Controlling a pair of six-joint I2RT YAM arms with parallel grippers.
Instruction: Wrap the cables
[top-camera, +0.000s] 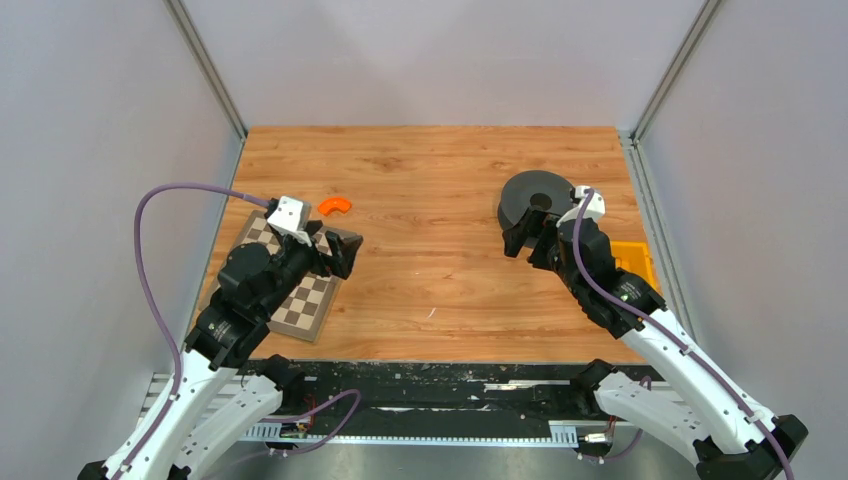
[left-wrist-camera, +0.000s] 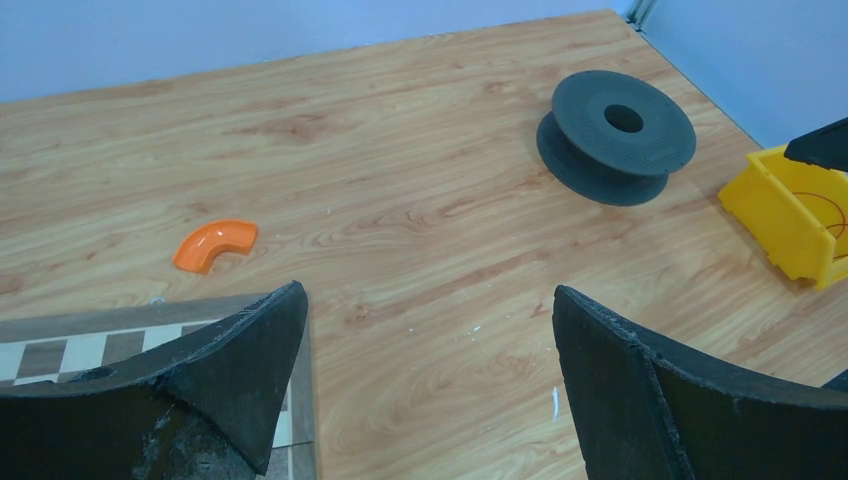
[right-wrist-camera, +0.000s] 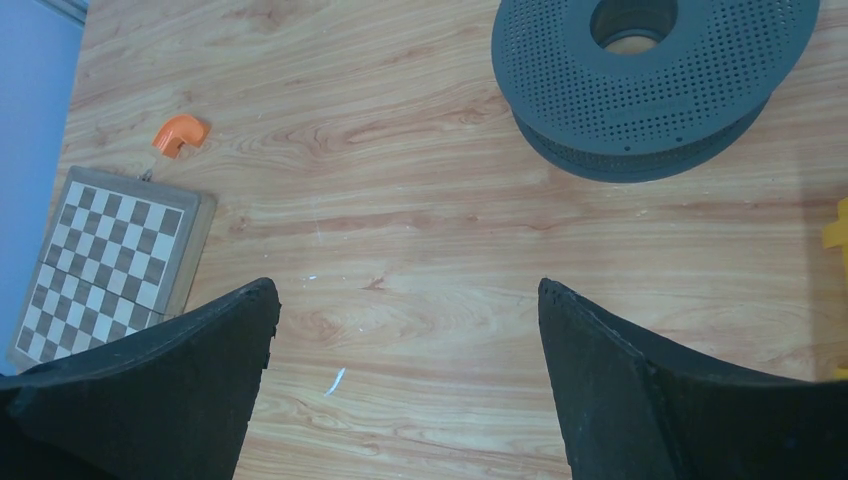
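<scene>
Oddments on a light wooden tabletop.
Checkered wooden chessboard at left; small orange curved plastic piece just beyond it; yellow plastic bin at right edge.

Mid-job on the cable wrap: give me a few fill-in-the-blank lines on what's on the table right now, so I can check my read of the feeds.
1. The left gripper and right gripper both have their jaws ____, with nothing between them.
2. The black spool lies flat on the table just ahead of the ____ gripper.
3. The orange curved piece lies just beyond the far edge of the ____.
4. The bin near the table's right edge is ____.
Missing words: open; right; chessboard; yellow.
</scene>
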